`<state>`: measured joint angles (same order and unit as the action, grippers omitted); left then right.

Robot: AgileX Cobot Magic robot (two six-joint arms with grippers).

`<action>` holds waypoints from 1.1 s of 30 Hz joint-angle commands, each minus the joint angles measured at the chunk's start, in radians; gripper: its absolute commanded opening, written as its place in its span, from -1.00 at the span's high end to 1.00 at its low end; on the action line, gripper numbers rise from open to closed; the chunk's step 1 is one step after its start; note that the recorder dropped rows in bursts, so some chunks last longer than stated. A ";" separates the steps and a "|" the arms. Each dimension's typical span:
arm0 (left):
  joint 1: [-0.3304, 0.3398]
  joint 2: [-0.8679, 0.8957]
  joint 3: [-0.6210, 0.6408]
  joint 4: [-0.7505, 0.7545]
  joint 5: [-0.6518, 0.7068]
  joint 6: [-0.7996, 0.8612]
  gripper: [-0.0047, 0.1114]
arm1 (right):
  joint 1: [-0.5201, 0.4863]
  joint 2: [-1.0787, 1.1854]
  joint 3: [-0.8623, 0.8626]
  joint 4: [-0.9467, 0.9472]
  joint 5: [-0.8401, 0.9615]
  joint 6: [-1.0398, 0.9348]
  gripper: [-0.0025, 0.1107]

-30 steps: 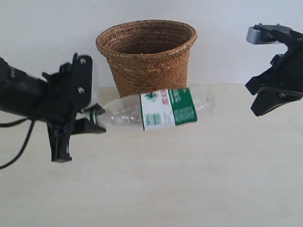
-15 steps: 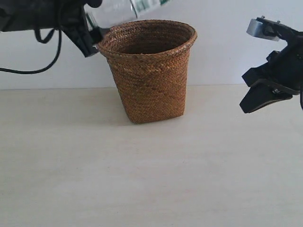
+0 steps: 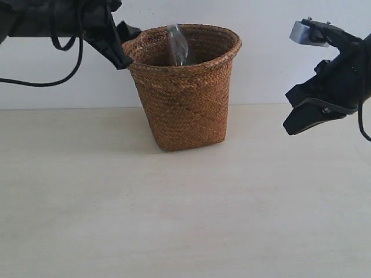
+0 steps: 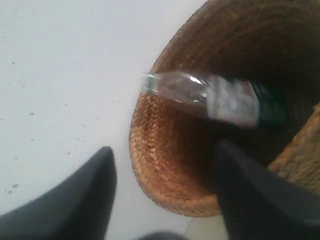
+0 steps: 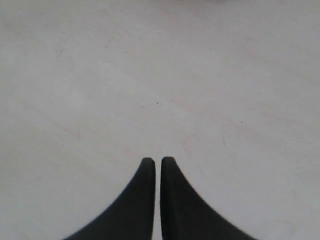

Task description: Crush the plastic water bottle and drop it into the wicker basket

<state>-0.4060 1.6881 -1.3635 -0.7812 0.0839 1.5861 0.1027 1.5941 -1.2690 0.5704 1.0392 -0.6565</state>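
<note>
Wall: plain white, matte, with scattered small dark specks. It stands directly behind the table.
Tabletop: pale cream and smooth, with faint streaking. I note a few tiny specks at close range.
Junction: one level line where wall meets tabletop.
Light: even and diffuse, with soft shadows only.

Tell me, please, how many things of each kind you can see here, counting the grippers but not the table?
bottle: 1
basket: 1
grippers: 2 (left gripper, right gripper)
Total: 4
</note>
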 commanded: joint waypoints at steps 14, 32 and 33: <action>0.141 -0.232 -0.007 0.761 0.861 -1.147 0.84 | -0.039 -0.088 -0.057 -0.611 0.146 0.457 0.96; 0.145 -0.773 0.584 0.848 0.653 -1.457 0.84 | -0.173 -0.794 0.594 -0.419 -0.583 0.412 0.96; 0.145 -0.821 0.625 0.848 0.624 -1.457 0.84 | -0.173 -0.841 0.624 -0.419 -0.620 0.412 0.96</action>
<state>-0.2630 0.9521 -0.7991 0.0670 0.7751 0.1474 -0.0679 0.8303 -0.6956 0.1463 0.4975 -0.2353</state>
